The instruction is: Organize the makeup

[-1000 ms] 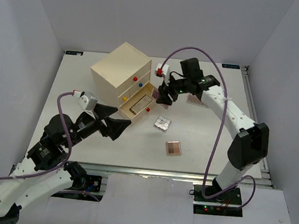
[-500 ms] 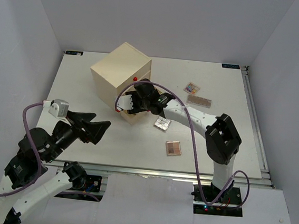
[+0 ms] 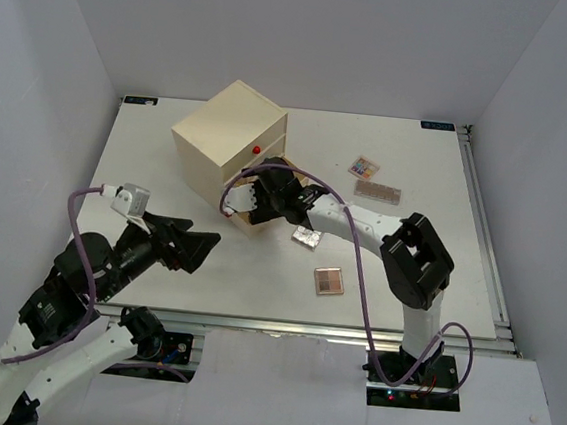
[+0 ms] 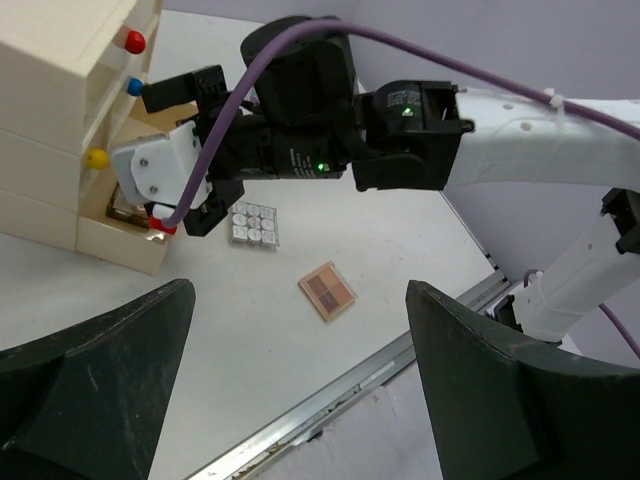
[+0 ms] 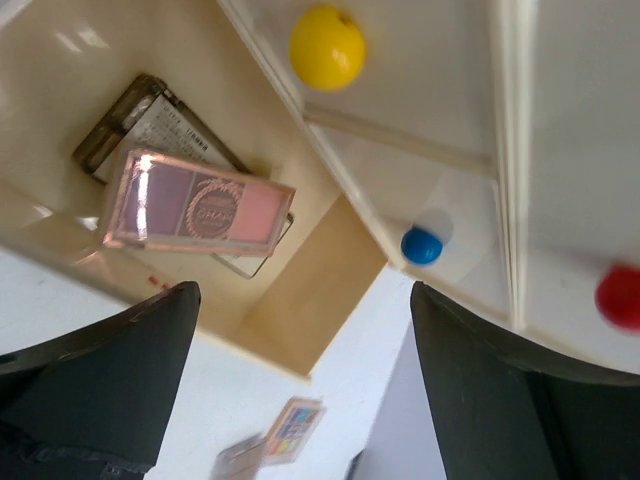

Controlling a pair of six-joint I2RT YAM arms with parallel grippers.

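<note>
The pink palette (image 5: 197, 203) lies loose in the chest's open bottom drawer (image 5: 300, 300), on top of a darker palette (image 5: 140, 115). My right gripper (image 5: 305, 300) (image 3: 254, 205) hovers over that drawer, open, with nothing between its fingers. On the table lie a silver palette (image 3: 307, 237) (image 4: 254, 224), a brown palette (image 3: 329, 280) (image 4: 327, 291), a small multicoloured palette (image 3: 364, 167) and a long pinkish palette (image 3: 378, 192). My left gripper (image 3: 200, 250) (image 4: 300, 330) is open and empty above the near left of the table, apart from all of them.
The cream drawer chest (image 3: 228, 142) stands at the back left, its upper drawers shut, with yellow (image 5: 327, 45), blue (image 5: 421, 246) and red (image 5: 620, 295) knobs. The right arm (image 3: 363, 220) stretches across the middle. A metal rail (image 4: 380, 375) edges the table's front.
The right gripper moved left to the open drawer and opened, leaving the pink palette inside. The left arm pulled back towards the near left edge.
</note>
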